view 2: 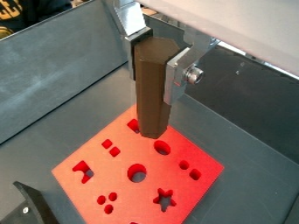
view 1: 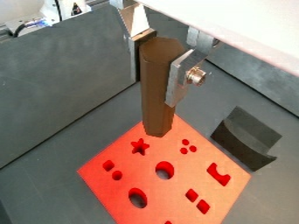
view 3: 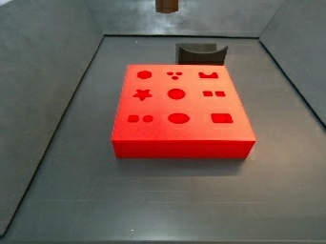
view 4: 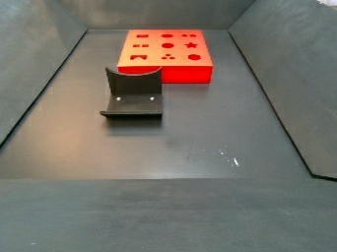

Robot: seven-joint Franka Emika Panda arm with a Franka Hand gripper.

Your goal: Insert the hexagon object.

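Note:
My gripper (view 1: 158,61) is shut on the hexagon object (view 1: 158,87), a brown six-sided peg held upright between the silver fingers (view 1: 177,79). Both wrist views show this; in a wrist view the gripper (view 2: 153,61) grips the peg (view 2: 152,87) near its upper end. The peg hangs well above the red block with shape holes (view 1: 176,188), its lower end over the block's far edge (view 2: 111,179). In a side view only the peg's lower tip (view 3: 167,5) shows, high above the block (view 3: 178,138). The other side view shows the block (view 4: 168,71) but no gripper.
The dark fixture (view 4: 132,94) stands on the grey floor beside the red block, and also shows in the other views (view 3: 197,50) (view 1: 247,138) (view 2: 30,206). Sloping grey walls (view 3: 57,105) enclose the floor on all sides.

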